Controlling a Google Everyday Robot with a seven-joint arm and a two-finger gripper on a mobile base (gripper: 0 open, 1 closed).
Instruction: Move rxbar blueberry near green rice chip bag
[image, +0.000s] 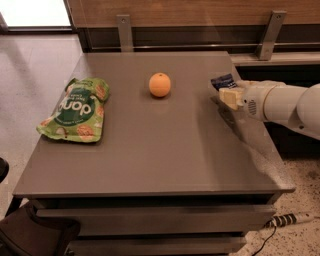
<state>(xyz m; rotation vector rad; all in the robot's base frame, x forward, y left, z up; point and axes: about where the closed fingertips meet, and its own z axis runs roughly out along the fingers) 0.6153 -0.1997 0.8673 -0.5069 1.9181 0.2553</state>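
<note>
**While one green rice chip bag (76, 110) lies far left, one rxbar blueberry (223, 81) is held by the gripper (227, 96) at the right**

Counted from the left, the grey table (160, 160) bears one green rice chip bag lying flat near its left edge and one orange (160, 84) toward the back middle, and one rxbar blueberry is held up over it near the right edge. One gripper reaches in from the right on a white arm. It is low over the table and meets the bar's near edge. It is closed on the bar and holds it. The bar is just behind the gripper's tip, well apart from the bag, with the orange between them.
</note>
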